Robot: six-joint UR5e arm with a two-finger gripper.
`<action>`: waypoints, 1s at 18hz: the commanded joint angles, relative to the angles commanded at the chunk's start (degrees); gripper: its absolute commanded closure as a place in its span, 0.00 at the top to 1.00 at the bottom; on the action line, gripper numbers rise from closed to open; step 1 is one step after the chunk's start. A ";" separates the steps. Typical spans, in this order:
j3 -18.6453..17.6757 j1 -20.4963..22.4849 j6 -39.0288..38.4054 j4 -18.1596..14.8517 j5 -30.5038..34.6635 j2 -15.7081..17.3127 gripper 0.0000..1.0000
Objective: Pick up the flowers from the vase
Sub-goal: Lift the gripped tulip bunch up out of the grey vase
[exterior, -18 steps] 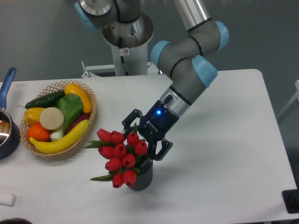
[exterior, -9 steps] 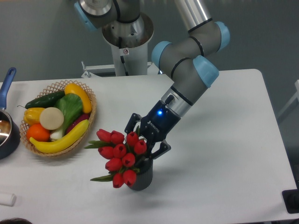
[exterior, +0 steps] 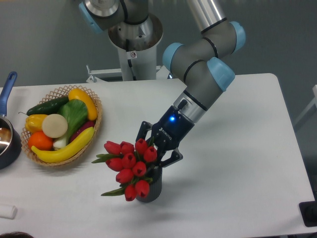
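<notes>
White table (exterior: 237,163) with rounded corners under even indoor light; plain grey wall (exterior: 39,39) behind; white metal pedestal (exterior: 133,54) at table's far edge.

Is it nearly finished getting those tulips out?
Not yet. Reaching is done: the gripper sits at the flowers, fingers around the stems behind the buds. The stems remain in the vase. Lifting them clear is left.

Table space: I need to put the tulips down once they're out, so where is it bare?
Bare: the table right of the vase and gripper, out to the far edge. Crowded: the left, with the wicker basket and pot.
</notes>
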 joint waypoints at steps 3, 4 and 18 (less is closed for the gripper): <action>1.23 0.09 -3.16 0.00 -0.35 0.26 0.45; 1.67 0.09 -4.21 0.00 -1.05 0.26 0.45; 8.17 0.44 -18.89 -0.09 -4.22 3.95 0.44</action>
